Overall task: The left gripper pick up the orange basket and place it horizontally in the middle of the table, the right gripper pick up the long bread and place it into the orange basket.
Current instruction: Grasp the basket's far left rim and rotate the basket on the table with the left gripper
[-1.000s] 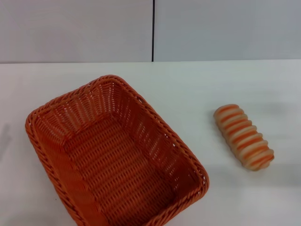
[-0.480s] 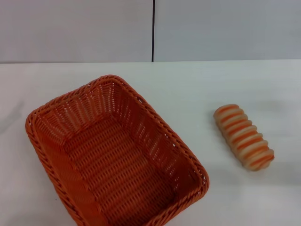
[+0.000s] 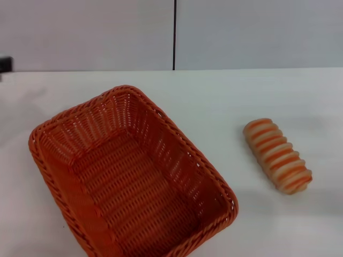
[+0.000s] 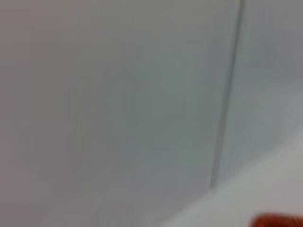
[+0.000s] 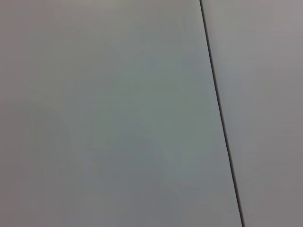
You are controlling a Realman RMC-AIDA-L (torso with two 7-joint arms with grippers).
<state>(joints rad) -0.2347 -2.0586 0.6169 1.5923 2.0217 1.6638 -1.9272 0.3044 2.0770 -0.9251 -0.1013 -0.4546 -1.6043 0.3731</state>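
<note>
Left claw (image 3: 4, 64) only just peeks in at bench (image 3: 214, 96) far-left edge, finger state can't tell. Suggest gripping basket (image 3: 128, 176) rim near corner, then turning it level; bread (image 3: 277, 155) well apart.

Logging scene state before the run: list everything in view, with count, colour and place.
orange woven wicker-style basket: 1, orange, on the robot's left half of the table, sitting diagonally, nothing inside; a sliver of it also shows at the edge of the left wrist view.
long ridged loaf-shaped bread: 1, orange and cream stripes, on the table to the robot's right of the basket, apart from it.
white flat table: 1, white, under both items.
grey wall: 1, pale grey with a dark vertical seam, behind the table.
left gripper: 1, black, only a small part shows at the far left edge of the head view.
right gripper: not in view.
</note>
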